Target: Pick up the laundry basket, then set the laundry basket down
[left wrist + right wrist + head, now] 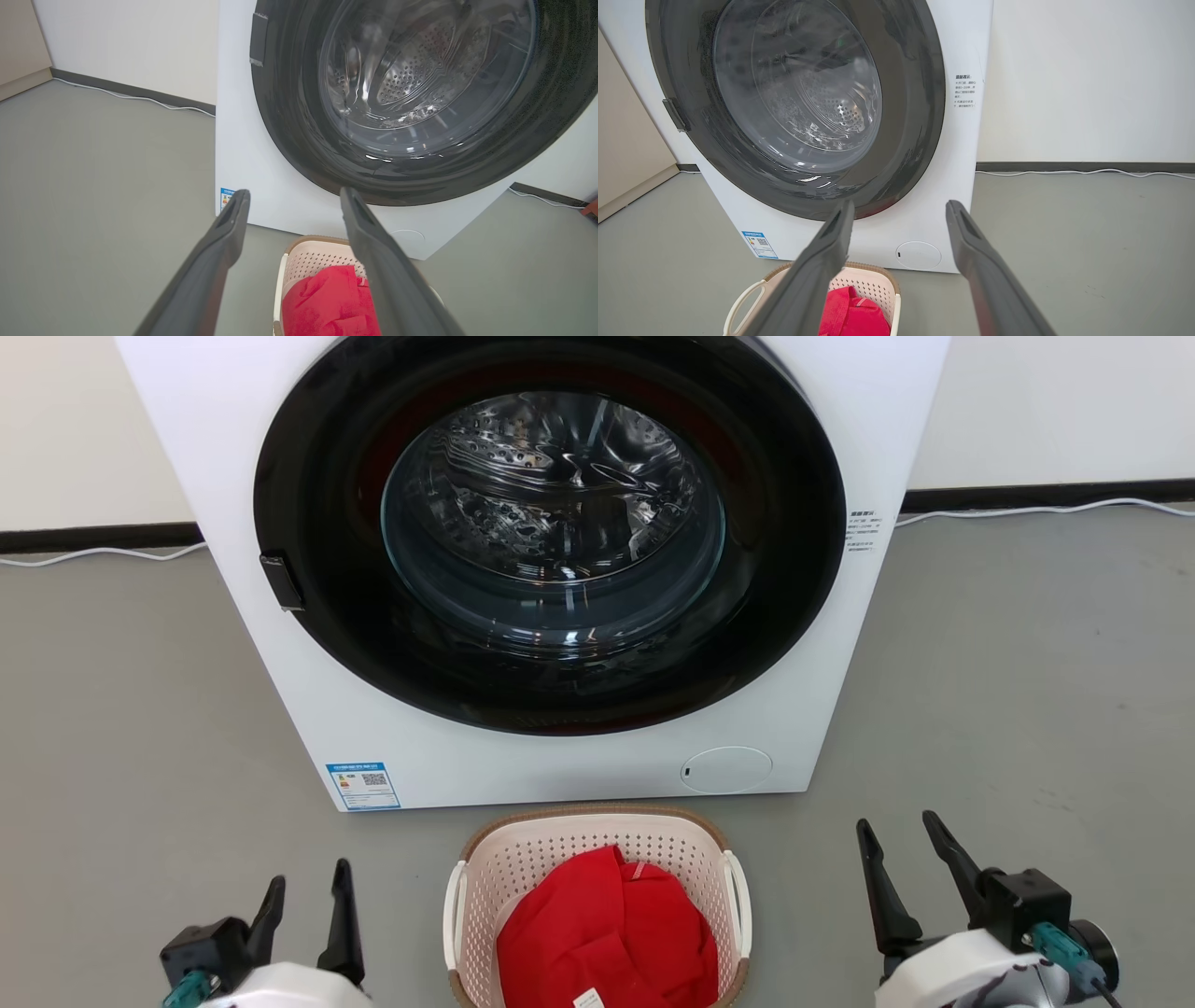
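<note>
Open floor [140, 756] flanks the laundry basket [523, 868].

Washing machine [560, 770] front: blue label [363, 786] with QR code, lower left; small printed notice [861, 530] beside door; wording illegible.

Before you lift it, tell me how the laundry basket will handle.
The laundry basket is probably stiff: moulded, perforated plastic walls. Likely light, since it holds a red cloth. Lifted by one white handle it may tilt, so the left gripper and right gripper, both open, should share it.
</note>
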{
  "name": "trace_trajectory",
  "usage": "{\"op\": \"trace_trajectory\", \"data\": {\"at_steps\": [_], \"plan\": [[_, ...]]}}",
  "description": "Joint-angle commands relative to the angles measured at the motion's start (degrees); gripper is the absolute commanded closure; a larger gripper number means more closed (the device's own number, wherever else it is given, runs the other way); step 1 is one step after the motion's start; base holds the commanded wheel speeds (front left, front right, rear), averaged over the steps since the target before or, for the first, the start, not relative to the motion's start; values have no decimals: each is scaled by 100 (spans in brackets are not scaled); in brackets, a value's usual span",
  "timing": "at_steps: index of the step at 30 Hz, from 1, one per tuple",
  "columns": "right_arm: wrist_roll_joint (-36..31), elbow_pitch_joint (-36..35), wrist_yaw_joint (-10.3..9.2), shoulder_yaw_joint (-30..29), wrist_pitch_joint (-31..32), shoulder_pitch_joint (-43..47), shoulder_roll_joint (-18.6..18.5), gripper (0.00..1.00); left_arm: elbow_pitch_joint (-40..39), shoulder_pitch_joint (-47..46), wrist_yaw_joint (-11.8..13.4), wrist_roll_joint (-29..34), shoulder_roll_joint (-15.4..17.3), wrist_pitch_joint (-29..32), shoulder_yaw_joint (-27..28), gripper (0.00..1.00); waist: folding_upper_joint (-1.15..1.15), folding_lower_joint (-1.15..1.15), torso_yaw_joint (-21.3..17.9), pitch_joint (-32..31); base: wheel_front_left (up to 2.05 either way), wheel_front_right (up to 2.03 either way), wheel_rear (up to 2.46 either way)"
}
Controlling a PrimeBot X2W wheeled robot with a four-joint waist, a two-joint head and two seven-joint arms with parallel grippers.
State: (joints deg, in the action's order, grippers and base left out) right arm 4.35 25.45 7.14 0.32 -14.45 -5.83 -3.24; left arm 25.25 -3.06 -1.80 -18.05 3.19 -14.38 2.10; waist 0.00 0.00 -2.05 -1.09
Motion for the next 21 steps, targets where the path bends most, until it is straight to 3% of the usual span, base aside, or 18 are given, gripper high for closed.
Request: {"op": "trace_trajectory", "data": {"at_steps": [1,21], "plan": [[-59,-192,35,114,-55,-40,-36,0,-175,-76,-42,43,44,-62,205,0,0,0,-4,-2,0,0,0],[-135,-658,35,-286,-55,479,8,0,-488,478,-60,81,-25,-62,497,0,0,0,-84,-111,0,0,0]]}}
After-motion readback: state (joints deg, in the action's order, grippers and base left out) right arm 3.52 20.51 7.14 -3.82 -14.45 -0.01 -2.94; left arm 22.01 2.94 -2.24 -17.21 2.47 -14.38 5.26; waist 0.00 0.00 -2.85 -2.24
